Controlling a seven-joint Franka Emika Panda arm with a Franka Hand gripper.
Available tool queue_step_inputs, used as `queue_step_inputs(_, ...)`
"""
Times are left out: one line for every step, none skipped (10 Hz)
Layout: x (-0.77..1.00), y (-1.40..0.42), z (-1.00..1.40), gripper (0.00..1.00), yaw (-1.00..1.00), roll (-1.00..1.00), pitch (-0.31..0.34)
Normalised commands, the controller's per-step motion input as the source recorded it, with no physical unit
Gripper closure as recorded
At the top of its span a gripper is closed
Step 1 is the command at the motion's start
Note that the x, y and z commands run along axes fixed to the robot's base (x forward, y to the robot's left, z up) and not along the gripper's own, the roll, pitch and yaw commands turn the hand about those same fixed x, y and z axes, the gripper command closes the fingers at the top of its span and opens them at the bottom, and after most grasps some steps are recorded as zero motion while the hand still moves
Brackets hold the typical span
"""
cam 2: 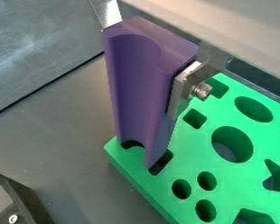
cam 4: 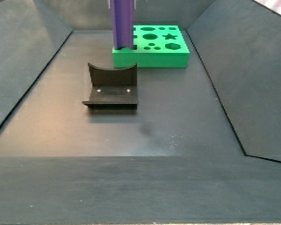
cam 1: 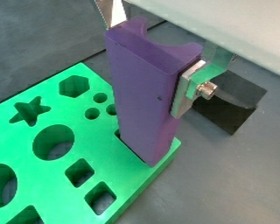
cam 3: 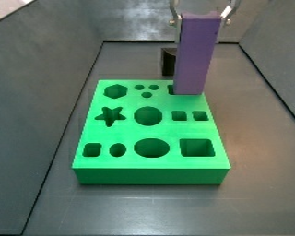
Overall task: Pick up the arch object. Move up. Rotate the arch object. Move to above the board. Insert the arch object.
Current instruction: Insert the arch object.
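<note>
The arch object (cam 1: 143, 96) is a tall purple block standing upright, and my gripper (cam 1: 149, 48) is shut on its upper part, with one silver finger (cam 1: 187, 83) pressed flat against its side. Both wrist views show its lower end at the arch-shaped hole near the edge of the green board (cam 1: 119, 179); how deep it sits I cannot tell. In a side view the arch object (cam 3: 194, 55) rises from the far right corner of the board (cam 3: 150, 175), with the gripper (cam 3: 202, 13) on top. Another side view shows the arch object (cam 4: 123, 22) at the board's (cam 4: 149, 60) near left corner.
The dark fixture (cam 4: 111, 85) stands on the grey floor a little way off the board, also seen as the fixture (cam 1: 230, 101) beside the held block and the fixture (cam 3: 169, 62) behind the board. The other board holes, such as the star (cam 3: 110, 115), are unfilled. Sloped grey walls enclose the floor.
</note>
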Motion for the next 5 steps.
queue_step_inputs(0.03,0.0,-0.23,1.0,-0.08,0.0,0.0)
queue_step_inputs(0.05,0.0,-0.28,1.0,-0.01,0.02,0.0)
queue_step_inputs(-0.12,0.06,-0.28,1.0,-0.02,0.0,0.0)
queue_step_inputs(-0.15,0.09,-0.19,1.0,0.0,0.0,0.0)
queue_step_inputs(-0.17,0.09,-0.06,1.0,0.0,0.0,0.0)
